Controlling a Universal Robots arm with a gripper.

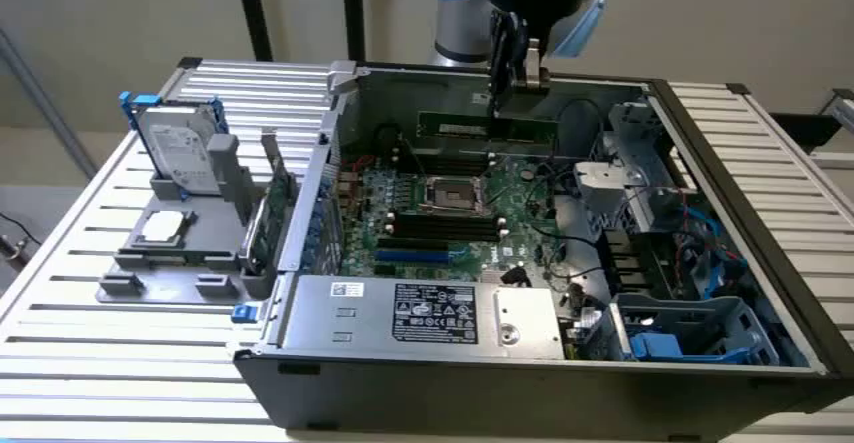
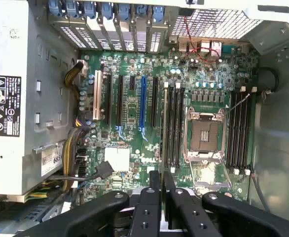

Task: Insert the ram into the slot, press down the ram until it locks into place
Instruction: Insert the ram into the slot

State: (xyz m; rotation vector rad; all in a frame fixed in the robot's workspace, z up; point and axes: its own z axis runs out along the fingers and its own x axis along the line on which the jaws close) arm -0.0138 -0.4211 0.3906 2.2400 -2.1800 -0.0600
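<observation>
My gripper (image 1: 511, 103) hangs over the open computer case, shut on the ram (image 1: 487, 128), a green stick with a pale label that hangs level below the fingers, above the motherboard. In the wrist view the fingertips (image 2: 150, 192) stand close together around the stick. The ram (image 2: 164, 123) shows there edge-on as a thin pale line, running alongside the black memory slots (image 2: 174, 126) next to the CPU socket (image 2: 203, 133). Those slots (image 1: 434, 228) lie on the near side of the socket (image 1: 451, 195) in the exterior view. More black slots (image 2: 239, 128) lie beyond the socket.
A grey power supply (image 1: 414, 313) fills the case's near end. A blue slot (image 2: 143, 106) sits among the expansion slots. A drive cage (image 1: 694, 328) and cables crowd the exterior view's right. On the slatted table, a grey fixture holds a hard drive (image 1: 180, 153) and a card (image 1: 276, 213).
</observation>
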